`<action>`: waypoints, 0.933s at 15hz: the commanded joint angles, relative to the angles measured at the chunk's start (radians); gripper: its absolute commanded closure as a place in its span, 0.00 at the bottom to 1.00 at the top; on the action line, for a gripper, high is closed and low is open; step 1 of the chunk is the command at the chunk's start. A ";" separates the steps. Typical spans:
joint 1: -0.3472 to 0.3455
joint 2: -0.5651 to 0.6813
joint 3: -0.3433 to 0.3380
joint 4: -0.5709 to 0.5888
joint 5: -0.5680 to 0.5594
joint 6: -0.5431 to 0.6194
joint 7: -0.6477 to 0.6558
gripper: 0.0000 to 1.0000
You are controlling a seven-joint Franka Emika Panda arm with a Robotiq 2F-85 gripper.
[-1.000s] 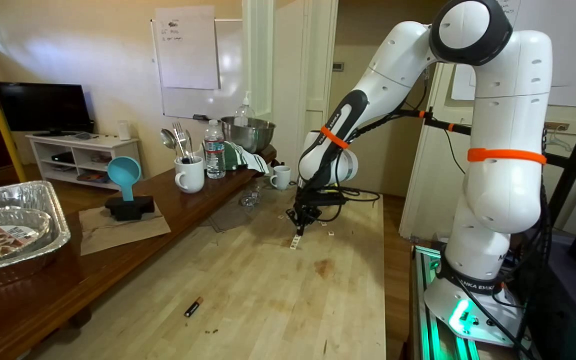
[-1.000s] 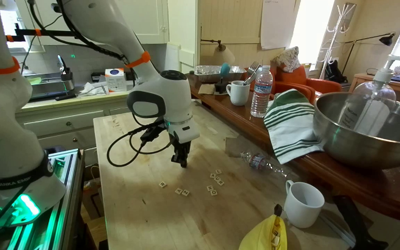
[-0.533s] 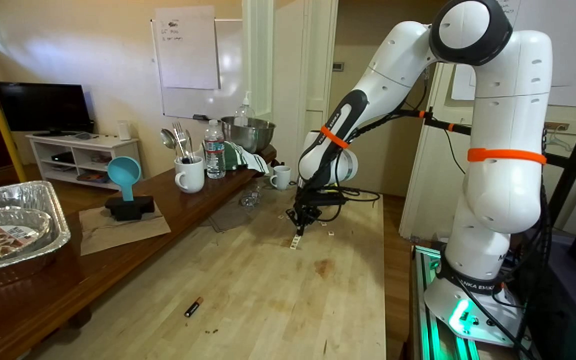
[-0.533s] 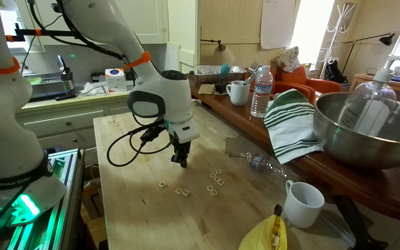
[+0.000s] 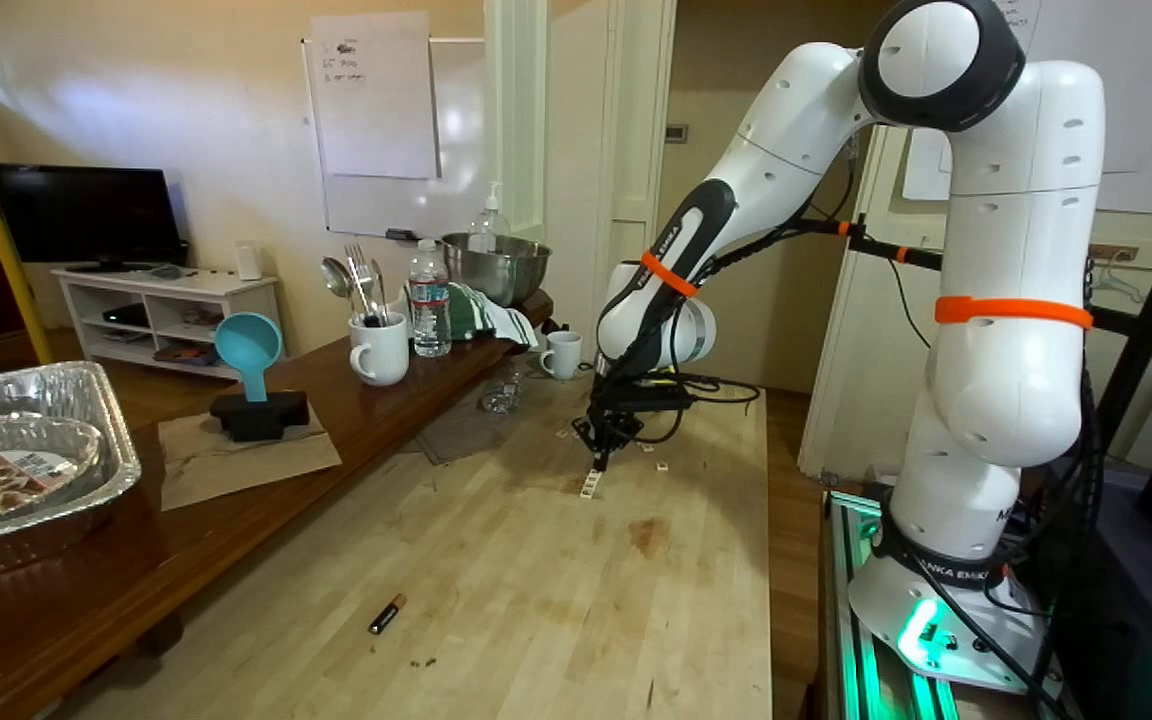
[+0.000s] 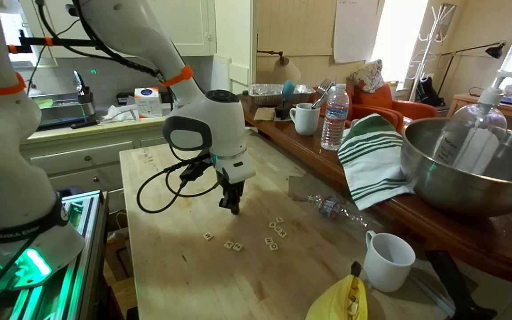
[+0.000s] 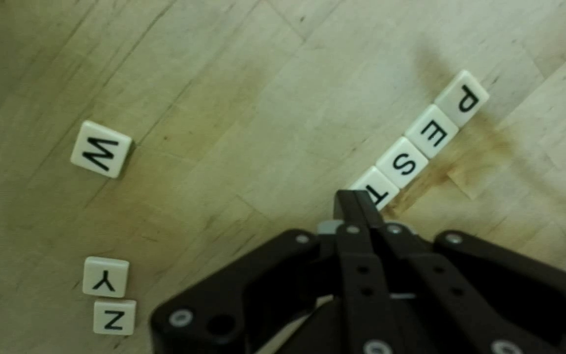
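My gripper (image 7: pixel 355 199) is shut, its black fingertips pressed together with nothing seen between them. The tips are at the T tile (image 7: pixel 375 185) and hide part of it in the wrist view; whether they touch it I cannot tell. The S tile (image 7: pixel 402 162), E tile (image 7: pixel 432 132) and P tile (image 7: pixel 462 98) join the T in a straight row. The row (image 5: pixel 590 486) shows in front of the gripper (image 5: pixel 601 464) in an exterior view. The W tile (image 7: pixel 101 149), Y tile (image 7: pixel 106 277) and N tile (image 7: pixel 114 317) lie apart to the left in the wrist view.
More letter tiles (image 6: pixel 278 229) lie on the wooden table (image 6: pixel 220 284). A battery (image 5: pixel 387 614), a lying plastic bottle (image 6: pixel 334 208), a white mug (image 6: pixel 389 261) and a yellow pouch (image 6: pixel 338 300) are on it. A raised dark ledge (image 5: pixel 336 400) with a metal bowl (image 6: pixel 465 186) runs alongside.
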 commanded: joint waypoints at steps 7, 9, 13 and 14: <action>-0.002 -0.034 0.002 -0.021 0.041 -0.026 -0.019 1.00; -0.005 -0.056 0.003 -0.027 0.052 -0.028 -0.026 1.00; -0.007 -0.123 -0.003 -0.040 0.077 -0.031 -0.042 1.00; -0.004 -0.137 -0.006 -0.042 0.074 -0.032 -0.041 1.00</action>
